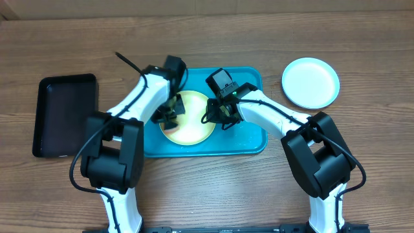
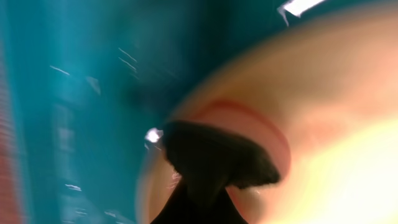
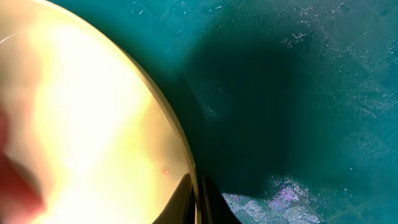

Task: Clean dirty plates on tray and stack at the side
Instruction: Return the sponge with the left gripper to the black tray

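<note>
Two trays lie on the wooden table (image 1: 362, 162): the turquoise tray (image 1: 252, 139) in the middle and a smaller black tray (image 1: 65, 120) well apart off its left end. One yellow-green plate (image 1: 191, 126) lies inside the turquoise tray, in its left half. A white plate (image 1: 310, 82) rests on the table just beyond the tray's far right corner, not touching it. Both arms reach in over the tray.

The right end effector (image 1: 220, 113) is at the yellow-green plate's right rim. Its wrist view shows that rim running between its two dark fingers (image 3: 214, 210), which are drawn narrow on it.

The left end effector (image 1: 169, 113) sits over the plate's left rim. A dark tip covers part of the plate in its wrist view, and the gripper is closed. A pink, red-edged pad is held on the plate by that tip.
</note>
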`<state>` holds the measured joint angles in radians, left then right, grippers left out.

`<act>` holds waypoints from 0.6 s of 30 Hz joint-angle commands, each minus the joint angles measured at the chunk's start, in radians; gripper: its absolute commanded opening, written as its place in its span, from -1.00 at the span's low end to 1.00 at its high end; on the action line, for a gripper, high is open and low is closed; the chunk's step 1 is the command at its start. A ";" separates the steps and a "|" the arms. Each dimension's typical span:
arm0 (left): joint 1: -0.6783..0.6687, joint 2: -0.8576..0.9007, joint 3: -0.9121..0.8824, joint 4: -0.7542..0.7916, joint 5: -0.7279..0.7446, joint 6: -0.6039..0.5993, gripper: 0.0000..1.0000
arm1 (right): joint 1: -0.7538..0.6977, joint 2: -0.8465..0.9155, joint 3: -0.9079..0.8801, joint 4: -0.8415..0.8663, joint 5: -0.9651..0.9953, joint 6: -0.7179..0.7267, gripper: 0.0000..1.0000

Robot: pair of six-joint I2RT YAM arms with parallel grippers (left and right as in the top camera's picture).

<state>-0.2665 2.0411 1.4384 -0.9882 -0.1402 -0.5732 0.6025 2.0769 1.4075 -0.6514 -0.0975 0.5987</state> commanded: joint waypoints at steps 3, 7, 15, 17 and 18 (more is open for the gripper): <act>0.023 0.018 0.181 -0.037 -0.124 0.013 -0.92 | -0.004 0.035 -0.021 -0.015 0.052 0.000 -0.93; 0.029 0.018 0.321 -0.122 -0.101 0.013 -0.92 | -0.004 0.035 -0.021 -0.015 0.052 0.000 -0.92; 0.172 0.018 0.433 -0.225 -0.072 0.039 -0.91 | -0.004 0.035 -0.021 -0.021 0.052 0.000 -0.92; 0.248 0.018 0.431 -0.235 -0.076 0.047 -0.92 | -0.004 0.035 -0.021 -0.023 0.052 0.000 -0.92; 0.288 0.018 0.431 -0.235 -0.077 0.062 -0.92 | -0.004 0.035 -0.021 -0.023 0.052 0.000 -0.92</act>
<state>-0.0944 2.0624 1.8503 -1.2167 -0.2054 -0.5499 0.6025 2.0769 1.4078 -0.6552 -0.0975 0.5991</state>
